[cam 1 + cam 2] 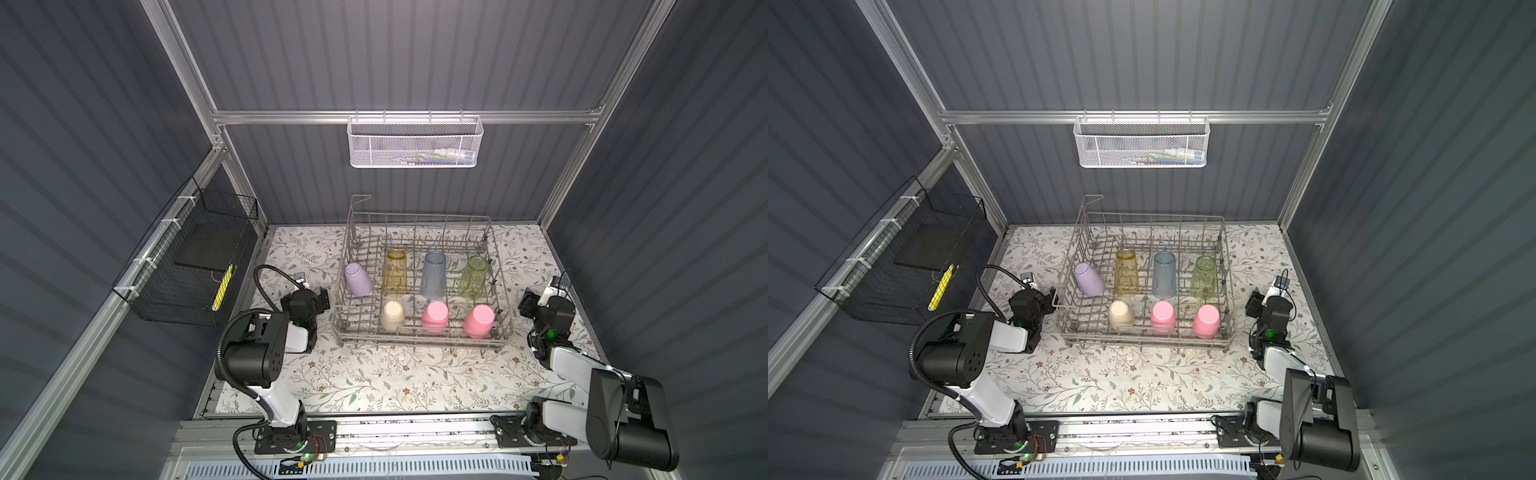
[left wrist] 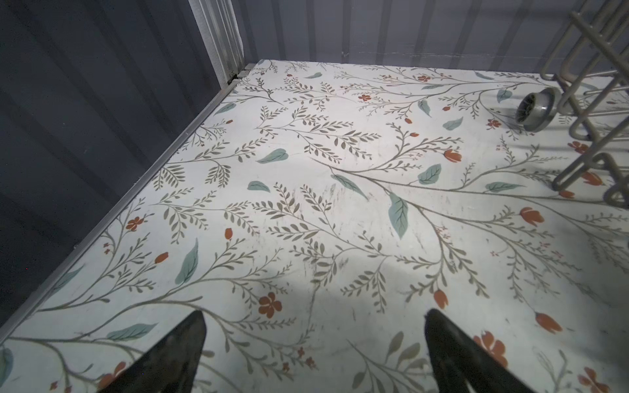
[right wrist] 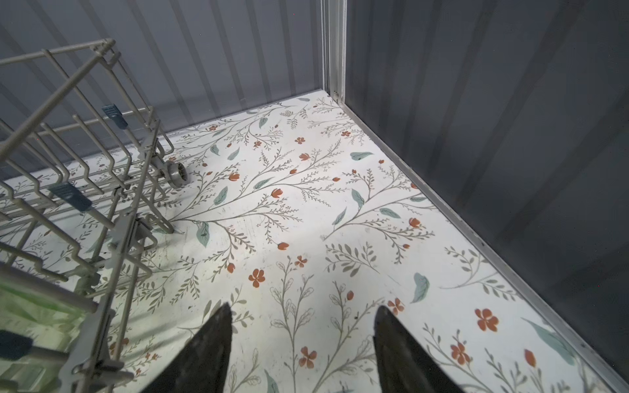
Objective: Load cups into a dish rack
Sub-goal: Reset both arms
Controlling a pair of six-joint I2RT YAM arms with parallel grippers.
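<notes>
Cups point(image 1: 435, 316), seven handleless plastic tumblers, all sit inside the grey wire dish rack point(image 1: 419, 340), so we judge loading finished; left gripper point(image 2: 315, 313) gapes wide, right gripper point(image 3: 303, 307) stands parted, both empty, needing only retreat.

Seven cups point(image 1: 433, 280) stand inside the dish rack point(image 1: 424, 340).

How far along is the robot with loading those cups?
It looks done. All seven cups sit in the dish rack: lilac cup, amber cup, blue cup and green cup in the far row; beige cup, middle pink cup and end pink cup in the near row. In hand: nothing; left gripper and right gripper are open, empty. Nothing visibly remains.
</notes>
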